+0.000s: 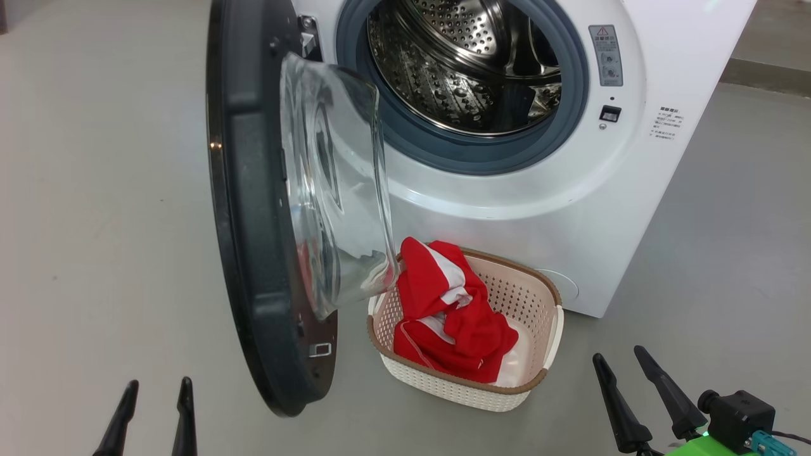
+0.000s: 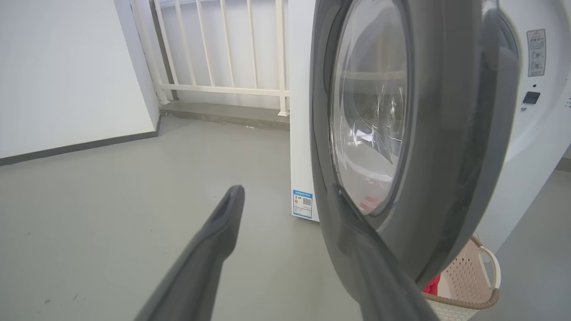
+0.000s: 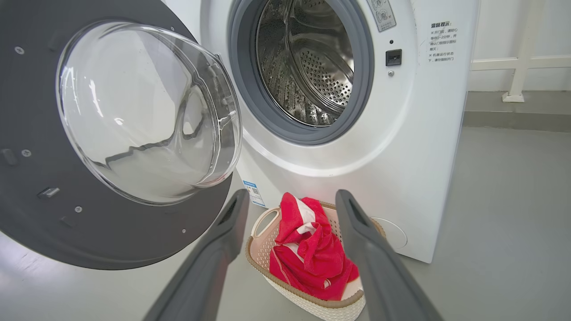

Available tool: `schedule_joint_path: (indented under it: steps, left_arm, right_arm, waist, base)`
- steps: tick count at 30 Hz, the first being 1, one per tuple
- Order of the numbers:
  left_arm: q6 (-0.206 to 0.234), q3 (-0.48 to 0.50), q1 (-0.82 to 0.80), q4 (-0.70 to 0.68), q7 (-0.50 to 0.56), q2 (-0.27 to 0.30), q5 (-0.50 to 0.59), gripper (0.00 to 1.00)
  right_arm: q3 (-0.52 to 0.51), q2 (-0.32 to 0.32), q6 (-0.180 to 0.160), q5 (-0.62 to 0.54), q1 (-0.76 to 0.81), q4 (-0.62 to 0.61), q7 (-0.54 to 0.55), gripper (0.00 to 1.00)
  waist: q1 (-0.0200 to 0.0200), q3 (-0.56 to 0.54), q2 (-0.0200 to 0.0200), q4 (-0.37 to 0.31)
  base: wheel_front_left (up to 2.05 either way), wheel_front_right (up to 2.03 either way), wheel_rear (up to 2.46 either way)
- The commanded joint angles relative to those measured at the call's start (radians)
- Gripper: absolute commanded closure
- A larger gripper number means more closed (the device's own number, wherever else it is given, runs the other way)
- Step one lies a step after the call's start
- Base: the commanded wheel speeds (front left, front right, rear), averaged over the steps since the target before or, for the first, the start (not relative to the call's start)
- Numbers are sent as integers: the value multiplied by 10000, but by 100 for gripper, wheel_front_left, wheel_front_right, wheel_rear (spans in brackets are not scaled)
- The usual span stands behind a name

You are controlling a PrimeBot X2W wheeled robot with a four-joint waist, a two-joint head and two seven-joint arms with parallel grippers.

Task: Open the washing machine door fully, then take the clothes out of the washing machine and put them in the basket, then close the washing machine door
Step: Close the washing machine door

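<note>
— Which arm takes the door?
— My left jaws, spread and empty at lower left. The washing machine door (image 1: 253, 209) stands edge-on just to their right, its outer face toward open floor (image 1: 95, 190) (plenty of room to push). My right jaws, also released, sit at lower right.
— The clothes (image 1: 453, 310)?
— In the basket (image 1: 552, 332), centre-low, beneath the door glass.

Grey floor (image 2: 111, 200), white wall (image 2: 58, 67) (pale railing (image 2: 223, 89) beyond).
</note>
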Motion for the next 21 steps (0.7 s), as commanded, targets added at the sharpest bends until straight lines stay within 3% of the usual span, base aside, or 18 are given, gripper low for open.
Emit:
schedule_joint_path:
  steps: [1,6,7,8,9,10,11,17,18,21]
  left_arm:
    - [-53,390,-245,-324,-120,52,125,0]
    - [-87,527,-312,-456,-120,36,-67,0]
    - [-98,546,-325,-475,-120,34,-181,4]
    - [-111,561,-351,-481,-120,32,-376,42]
    - [-123,572,-388,-501,-120,30,-575,64]
    - [-133,577,-431,-519,-120,29,-835,95]
    - [-141,533,-483,-524,-120,28,-1184,100]
    - [-150,-236,-784,-1001,-120,324,-3545,100]
    - [-150,-236,-784,-1001,-120,324,-3545,100]
    - [-151,-560,-839,-1229,-120,778,-4402,100]
  right_arm:
    - [163,-115,65,-101,-125,-221,-65,0]
    - [173,-103,65,-100,-104,-214,-65,0]
    - [195,-97,65,-98,-96,-211,-65,0]
    - [211,-89,65,-96,-90,-211,-65,0]
    - [220,-78,65,-95,-81,-212,-65,0]
    - [222,-68,65,-94,-73,-213,-65,0]
    - [217,-59,65,-92,-69,-215,-65,0]
    - [224,-18,65,-104,-137,-245,-65,0]
    - [224,-18,65,-104,-137,-245,-65,0]
    - [211,8,65,-91,-198,-247,-65,0]
  waist:
    - [0,-4,0,0]
    - [0,-50,0,-9]
    - [0,-60,0,-22]
    - [0,-74,0,-34]
    - [0,-84,0,-44]
    - [0,-83,0,-54]
    - [0,-76,0,-66]
    - [0,71,0,-206]
    - [0,71,0,-206]
    - [0,164,0,-337]
  base:
    - [0,0,0]
    - [0,0,0]
    - [0,0,0]
    - [0,0,0]
    - [0,0,0]
    - [0,0,0]
    - [0,0,0]
    - [0,0,0]
    - [0,0,0]
    - [0,0,0]
